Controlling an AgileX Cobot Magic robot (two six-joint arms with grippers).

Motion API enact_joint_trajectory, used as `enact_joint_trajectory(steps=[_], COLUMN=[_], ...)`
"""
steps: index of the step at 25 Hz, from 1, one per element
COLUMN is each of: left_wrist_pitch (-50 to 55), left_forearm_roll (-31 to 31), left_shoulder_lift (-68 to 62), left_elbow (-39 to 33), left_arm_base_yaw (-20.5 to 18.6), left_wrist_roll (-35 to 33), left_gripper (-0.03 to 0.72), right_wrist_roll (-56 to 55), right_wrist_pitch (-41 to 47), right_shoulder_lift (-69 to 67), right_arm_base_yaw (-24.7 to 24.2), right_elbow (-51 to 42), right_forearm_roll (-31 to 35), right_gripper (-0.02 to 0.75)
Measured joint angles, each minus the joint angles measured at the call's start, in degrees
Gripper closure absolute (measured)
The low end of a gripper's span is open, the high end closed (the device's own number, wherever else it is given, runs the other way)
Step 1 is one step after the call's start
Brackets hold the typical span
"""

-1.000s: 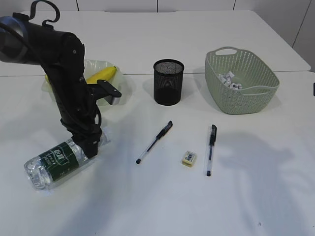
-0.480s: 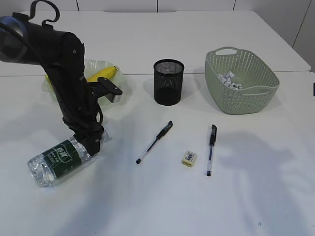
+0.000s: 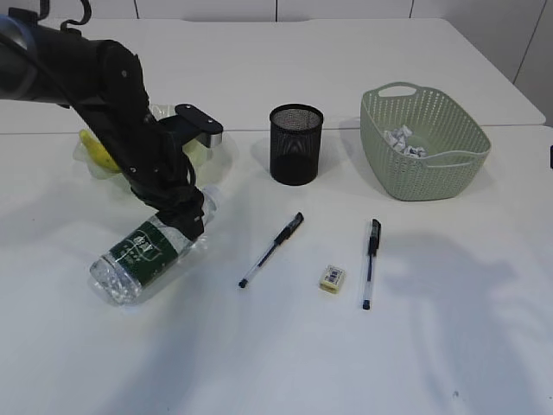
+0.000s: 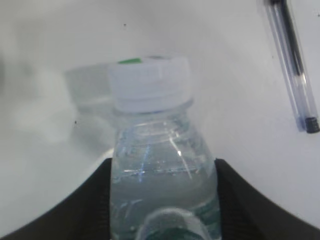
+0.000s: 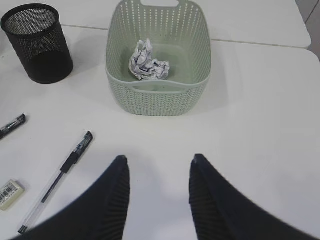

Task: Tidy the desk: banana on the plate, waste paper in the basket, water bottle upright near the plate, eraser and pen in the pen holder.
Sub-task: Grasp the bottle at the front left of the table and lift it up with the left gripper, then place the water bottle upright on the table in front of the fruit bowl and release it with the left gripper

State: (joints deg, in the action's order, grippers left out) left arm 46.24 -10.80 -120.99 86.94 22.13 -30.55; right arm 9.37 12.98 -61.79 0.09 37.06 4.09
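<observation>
My left gripper [image 3: 188, 218] is shut on the neck end of the clear water bottle [image 3: 140, 257], which has a green label and hangs tilted with its base low at the left. In the left wrist view the bottle [image 4: 162, 165] fills the space between my fingers, white cap [image 4: 150, 82] pointing away. The banana [image 3: 95, 152] lies on the plate [image 3: 207, 149], mostly hidden behind my arm. Two pens [image 3: 272, 249] [image 3: 371, 262] and the eraser [image 3: 332, 278] lie on the table. My right gripper [image 5: 157, 162] is open and empty over bare table.
The black mesh pen holder [image 3: 295, 144] stands at centre back. The green basket [image 3: 423, 143] at the right holds crumpled paper [image 5: 147, 62]. In the right wrist view a pen [image 5: 57, 180] and the eraser [image 5: 10, 192] lie left of the fingers.
My left gripper has moved up and to the right with the bottle's neck in it. The bottle has shifted right and tilted more steeply. The rest is unchanged.
</observation>
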Motion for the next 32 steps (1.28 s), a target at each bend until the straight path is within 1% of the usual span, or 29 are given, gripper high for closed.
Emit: enact_joint_trajectory(steps=[10,20,32], left_wrist_pitch=[-1.23,-3.56,-3.80], left_forearm_roll=[-0.04,-2.41,-3.03], left_shoulder_lift=[4.18,9.59,15.97], left_elbow=[-0.19,-0.55,-0.55], left_arm_base_yaw=[0.00,0.00,0.00], left_wrist_roll=[0.00,0.00,0.00], left_gripper=[0.314,0.319,0.320], right_wrist_roll=[0.00,0.00,0.00], right_wrist_pitch=[0.00,0.00,0.00], right_shoulder_lift=[0.00,0.00,0.00], right_arm_base_yaw=[0.00,0.00,0.00], right_elbow=[0.00,0.00,0.00], right_forearm_roll=[0.00,0.00,0.00], right_gripper=[0.436,0.436,0.436])
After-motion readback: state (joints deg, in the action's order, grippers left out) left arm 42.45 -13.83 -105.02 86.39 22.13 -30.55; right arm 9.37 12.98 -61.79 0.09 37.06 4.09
